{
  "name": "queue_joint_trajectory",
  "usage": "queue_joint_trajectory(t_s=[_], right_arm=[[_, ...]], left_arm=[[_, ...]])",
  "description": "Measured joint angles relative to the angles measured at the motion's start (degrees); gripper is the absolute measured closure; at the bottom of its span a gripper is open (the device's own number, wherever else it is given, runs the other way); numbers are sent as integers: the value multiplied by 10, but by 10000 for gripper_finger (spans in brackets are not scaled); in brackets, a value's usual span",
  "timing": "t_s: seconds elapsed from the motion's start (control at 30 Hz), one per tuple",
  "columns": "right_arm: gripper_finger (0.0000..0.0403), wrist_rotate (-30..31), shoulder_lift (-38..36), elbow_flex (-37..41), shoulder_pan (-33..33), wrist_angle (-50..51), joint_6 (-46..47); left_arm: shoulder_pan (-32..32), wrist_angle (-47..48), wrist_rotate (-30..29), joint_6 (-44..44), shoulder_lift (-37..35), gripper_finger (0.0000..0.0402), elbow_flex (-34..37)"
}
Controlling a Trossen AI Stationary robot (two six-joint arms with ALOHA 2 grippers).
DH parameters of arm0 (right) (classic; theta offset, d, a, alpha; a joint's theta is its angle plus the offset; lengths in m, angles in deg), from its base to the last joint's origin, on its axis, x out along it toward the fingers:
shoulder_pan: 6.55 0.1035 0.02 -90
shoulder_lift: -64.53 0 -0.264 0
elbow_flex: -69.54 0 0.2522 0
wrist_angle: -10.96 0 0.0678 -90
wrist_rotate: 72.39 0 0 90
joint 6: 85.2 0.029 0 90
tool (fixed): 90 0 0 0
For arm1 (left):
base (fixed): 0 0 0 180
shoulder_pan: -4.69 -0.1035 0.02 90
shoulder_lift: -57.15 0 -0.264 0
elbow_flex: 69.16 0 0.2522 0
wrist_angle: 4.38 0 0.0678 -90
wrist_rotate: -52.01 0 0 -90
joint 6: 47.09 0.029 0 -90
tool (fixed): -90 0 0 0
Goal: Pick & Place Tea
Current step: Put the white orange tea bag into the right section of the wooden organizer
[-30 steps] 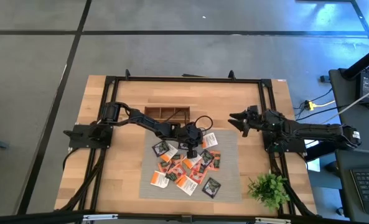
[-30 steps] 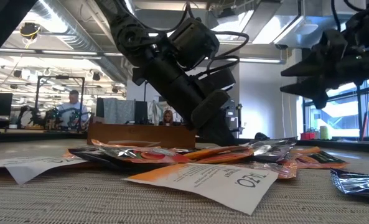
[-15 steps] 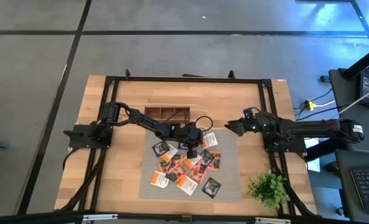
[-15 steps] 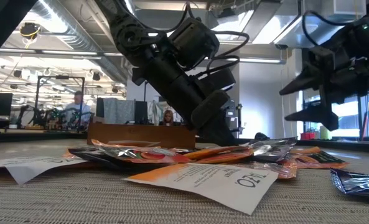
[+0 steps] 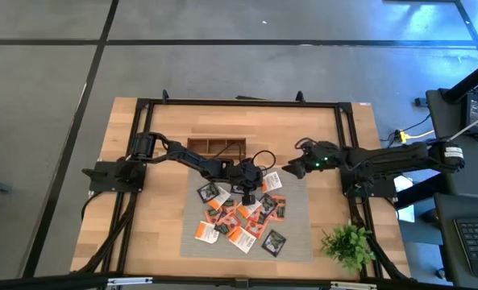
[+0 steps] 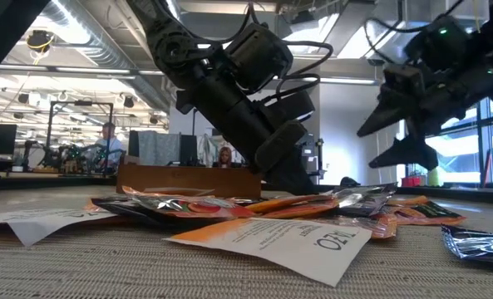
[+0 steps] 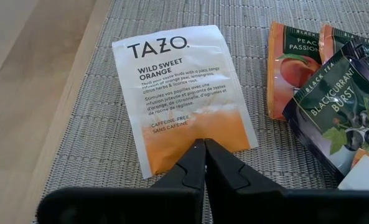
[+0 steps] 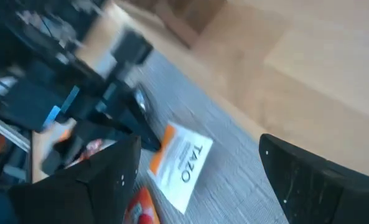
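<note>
The left gripper (image 7: 204, 144) is clenched on the orange edge of 1 white tea packet (image 7: 183, 93), which lies flat on the grey mat (image 7: 284, 149), its long side running straight ahead of the fingers. The right gripper (image 5: 290, 167), spread wide and empty, hovers near the pile (image 5: 240, 214). The grip itself is hard to make out from above.

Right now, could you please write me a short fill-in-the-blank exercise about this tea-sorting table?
1. The left claw is shut on the white and orange sachet printed Wild Sweet ____.
2. The right claw hangs ____, holding nothing.
3. The wooden tray lies ____ the grey mat.

Missing: Orange; open; off
</note>
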Motion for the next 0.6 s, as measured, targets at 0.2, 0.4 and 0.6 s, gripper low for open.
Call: queue_joint_trajectory(t_s=[0.2, 0.4, 0.6], right_arm=[[75, -57, 101, -37, 17, 0, 20], [75, -81, 179, -69, 26, 0, 22], [76, -119, 232, -93, 26, -3, 21]], left_arm=[[0, 0, 0, -1, 0, 398, 0], [0, -1, 0, -1, 0, 399, 0], [0, -2, -1, -1, 0, 400, 0]])
